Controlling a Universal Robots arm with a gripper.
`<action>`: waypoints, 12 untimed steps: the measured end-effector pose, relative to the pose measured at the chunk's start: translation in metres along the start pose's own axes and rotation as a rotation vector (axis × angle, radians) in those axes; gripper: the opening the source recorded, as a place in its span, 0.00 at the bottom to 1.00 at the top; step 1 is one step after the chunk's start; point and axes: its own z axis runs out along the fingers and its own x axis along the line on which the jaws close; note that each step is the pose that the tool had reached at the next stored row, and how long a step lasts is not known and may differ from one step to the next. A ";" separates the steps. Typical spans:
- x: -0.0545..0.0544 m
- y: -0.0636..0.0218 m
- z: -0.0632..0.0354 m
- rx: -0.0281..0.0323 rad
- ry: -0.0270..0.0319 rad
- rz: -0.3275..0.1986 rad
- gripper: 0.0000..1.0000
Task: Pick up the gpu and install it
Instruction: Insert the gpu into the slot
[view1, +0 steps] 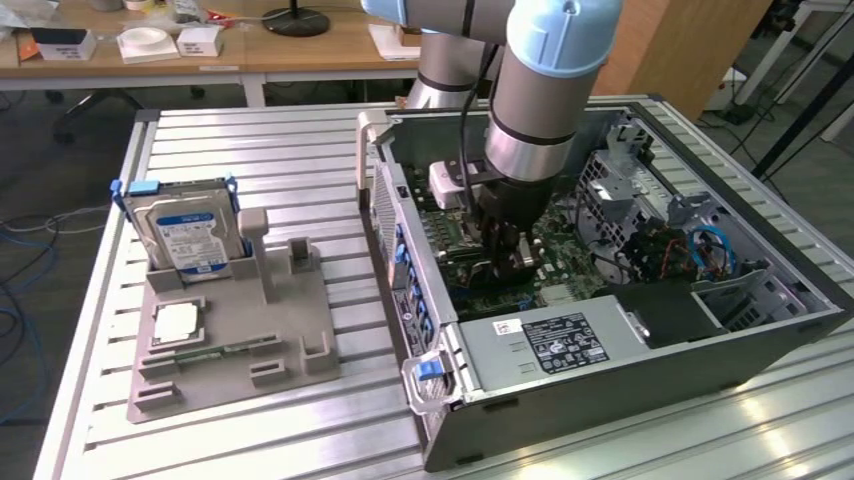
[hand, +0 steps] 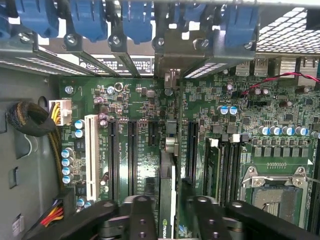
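- I see the gripper (hand: 167, 220) deep inside the computer case (view1: 641, 385), its fingers (hand: 137, 215) around the card (hand: 168, 200); whether they clamp it, I cannot tell.
- The card stands on edge in a motherboard (hand: 140, 107) slot, at 6 o'clock in the wrist view.
- I judge it light, stiff and fragile; hold the top edge.

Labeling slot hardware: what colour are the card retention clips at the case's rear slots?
Blue; the retention clips show best in the wrist view, above the motherboard.

Arm (view1: 534, 90) is reaching steeply downward from the far side, wrist held near vertical. Gripper (view1: 511, 262) is pointing straight down; in the wrist view its two dark fingers (hand: 141, 220) are standing slightly apart, flanking a thin upright card edge.
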 end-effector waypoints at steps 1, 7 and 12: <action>0.000 0.0000 -0.0001 -0.0001 0.0002 0.000 0.33; 0.000 0.0000 -0.0002 -0.0002 0.0004 0.000 0.57; 0.000 -0.0005 -0.0084 -0.0002 0.0004 0.000 0.57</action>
